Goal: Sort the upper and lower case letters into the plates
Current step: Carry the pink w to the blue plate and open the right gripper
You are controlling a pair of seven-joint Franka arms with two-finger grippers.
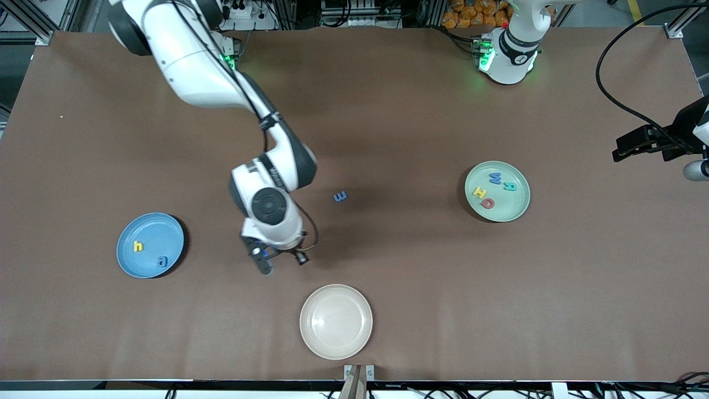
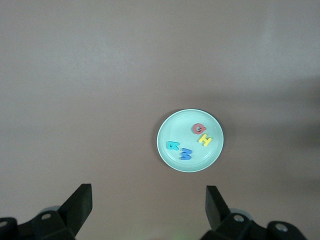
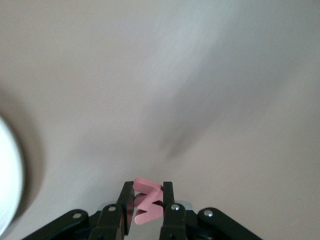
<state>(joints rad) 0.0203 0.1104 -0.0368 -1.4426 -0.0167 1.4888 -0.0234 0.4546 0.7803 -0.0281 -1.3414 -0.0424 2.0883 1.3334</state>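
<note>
The blue plate (image 1: 158,227) lies toward the right arm's end and holds a yellow "h" (image 1: 138,246) and a blue "a" (image 1: 162,261). The mint green plate (image 1: 512,209) lies toward the left arm's end and holds several coloured letters (image 1: 487,203); it also shows in the left wrist view (image 2: 175,137). A loose blue letter (image 1: 340,196) lies on the table between the plates. My right gripper (image 1: 265,263) hangs over bare table between the blue and cream plates. It is shut (image 3: 147,187) on a pink zigzag letter (image 3: 148,202). My left gripper (image 1: 637,145) waits high at its end of the table, open (image 2: 148,192) and empty.
A cream-beige plate (image 1: 335,321) with nothing in it lies near the front edge; its pale rim shows at the edge of the right wrist view (image 3: 7,175). A black cable (image 1: 609,94) loops over the table at the left arm's end.
</note>
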